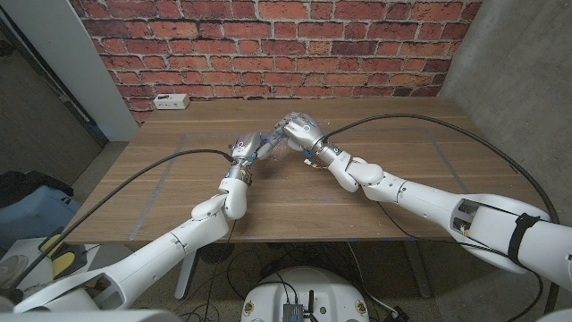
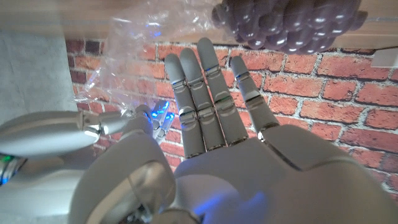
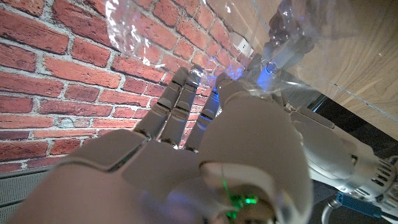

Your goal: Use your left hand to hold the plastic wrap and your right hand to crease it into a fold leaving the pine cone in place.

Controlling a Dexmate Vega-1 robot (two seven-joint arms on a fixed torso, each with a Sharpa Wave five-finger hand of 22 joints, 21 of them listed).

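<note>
The clear plastic wrap (image 1: 275, 141) is bunched up off the table between my two hands at the middle of the table. In the left wrist view the wrap (image 2: 134, 46) hangs in front of my left hand (image 2: 214, 106), whose fingers reach out straight toward the dark pine cone (image 2: 292, 22) on the wood. My left hand (image 1: 246, 148) sits just left of the wrap; whether its thumb pinches the film is unclear. My right hand (image 1: 302, 132) is raised with the wrap (image 3: 186, 31) draped over its fingertips (image 3: 194, 74) and caught at its thumb.
The wooden table (image 1: 402, 170) runs out to both sides of the hands. A white socket strip (image 1: 170, 101) lies at the far left edge against the brick wall. Black cables trail back from both wrists over the table.
</note>
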